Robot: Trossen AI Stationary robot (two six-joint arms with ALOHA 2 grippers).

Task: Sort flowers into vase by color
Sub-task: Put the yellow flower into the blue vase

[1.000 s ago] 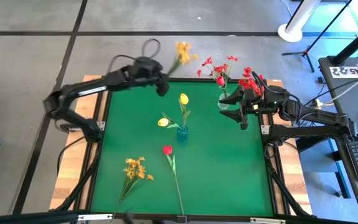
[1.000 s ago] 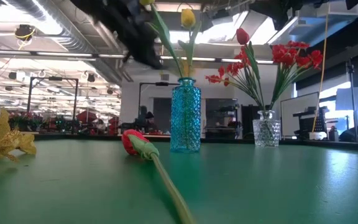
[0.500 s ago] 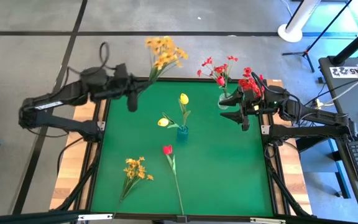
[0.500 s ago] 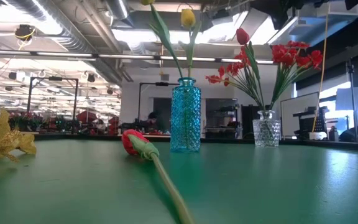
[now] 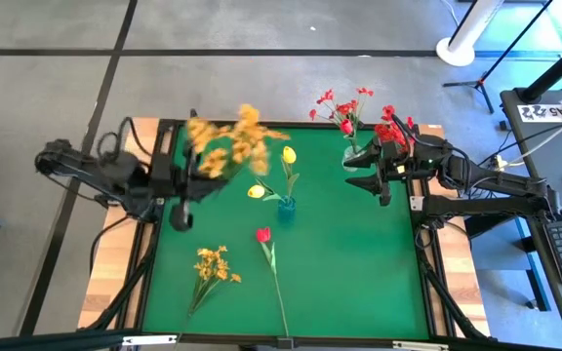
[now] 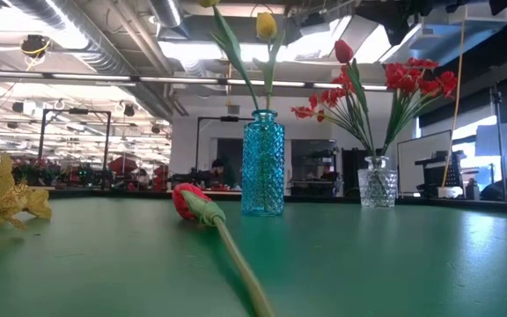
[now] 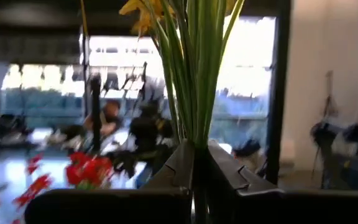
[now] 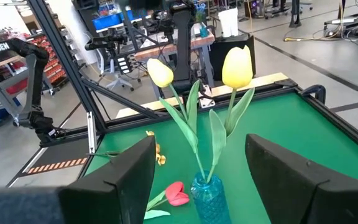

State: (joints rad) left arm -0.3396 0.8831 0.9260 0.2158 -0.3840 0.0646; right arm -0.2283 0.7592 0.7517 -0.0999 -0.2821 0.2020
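Yellow-orange blossom cluster (image 5: 227, 146) stands upright (stems down) clenched in left end effector (image 5: 181, 187).

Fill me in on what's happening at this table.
The robot is sorting flowers by colour. The left gripper, shut on a yellow-orange cluster, holds it up over the table's left side. The blue vase has two yellow tulips; the clear vase has the red flowers. The right gripper waits open beside the clear vase. A red tulip and another yellow cluster lie on the mat.
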